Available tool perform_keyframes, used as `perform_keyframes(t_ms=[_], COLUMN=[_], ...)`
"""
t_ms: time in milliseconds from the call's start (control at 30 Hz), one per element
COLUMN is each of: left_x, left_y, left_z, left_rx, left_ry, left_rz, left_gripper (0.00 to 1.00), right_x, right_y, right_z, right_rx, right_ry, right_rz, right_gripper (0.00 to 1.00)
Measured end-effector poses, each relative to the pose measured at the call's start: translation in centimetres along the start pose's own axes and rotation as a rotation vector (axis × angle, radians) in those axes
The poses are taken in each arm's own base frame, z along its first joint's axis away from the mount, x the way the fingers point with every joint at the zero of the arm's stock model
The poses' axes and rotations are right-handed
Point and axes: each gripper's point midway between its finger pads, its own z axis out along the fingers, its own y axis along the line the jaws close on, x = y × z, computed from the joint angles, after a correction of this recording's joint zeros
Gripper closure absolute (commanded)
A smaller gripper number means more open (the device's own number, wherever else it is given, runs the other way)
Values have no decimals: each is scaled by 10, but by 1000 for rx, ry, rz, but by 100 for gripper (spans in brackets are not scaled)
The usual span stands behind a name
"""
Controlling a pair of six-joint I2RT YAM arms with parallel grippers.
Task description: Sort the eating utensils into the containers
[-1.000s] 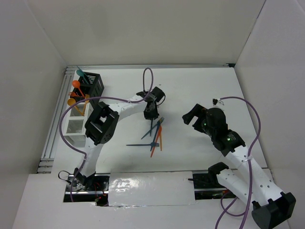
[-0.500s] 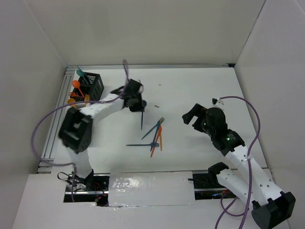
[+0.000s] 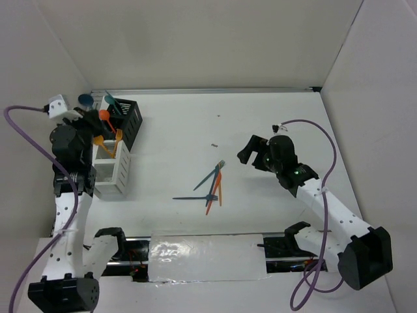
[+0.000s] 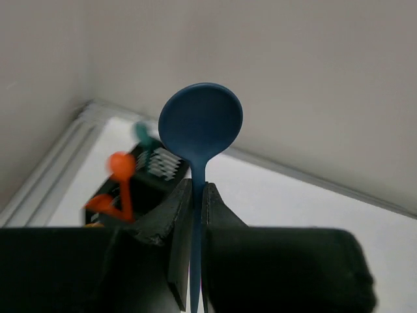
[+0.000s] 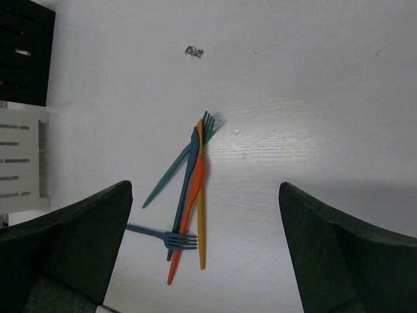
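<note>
A small dark crumb (image 5: 194, 51) lies on the white table (image 3: 273, 117).

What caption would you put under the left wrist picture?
Left gripper pinches a dark blue spoon by its handle, black caddy blurred beyond.

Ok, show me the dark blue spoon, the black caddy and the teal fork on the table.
dark blue spoon (image 4: 201, 122): left wrist view, on its round bowl.
black caddy (image 3: 132, 122): top external view, on its ribbed side wall.
teal fork (image 5: 171, 173): right wrist view, midway along its handle.
</note>
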Motion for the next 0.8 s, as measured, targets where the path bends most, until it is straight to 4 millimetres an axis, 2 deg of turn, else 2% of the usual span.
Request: perform_keyframes(t_ms=[67, 133, 233, 367, 500, 733, 800], left_x=[22, 47, 67, 74, 78, 118, 121], left_y=[43, 84, 119, 136, 146, 164, 165], left_z=[-3, -17, -43, -63, -68, -71, -71], left_rx=[-147, -287, -407, -459, -500, -528, -533], left_ry=[27, 60, 53, 15, -6, 55, 62], left_rz=[8, 18, 20, 13, 3, 4, 0], left_gripper=[100, 100, 100, 100, 100, 100, 98], right_x=[0, -1, -1, -3, -5, -6, -5], right_y=[2, 4, 6, 8, 10, 13, 13], right_z=[6, 11, 18, 26, 34, 43, 45], right_rx=[-6, -11, -14, -16, -20, -27, -25], right_ry=[8, 11, 25, 33, 39, 57, 62], right_rz=[-9, -18, -31, -50, -66, -81, -83], right_gripper=[0, 0, 0, 0, 0, 0, 0])
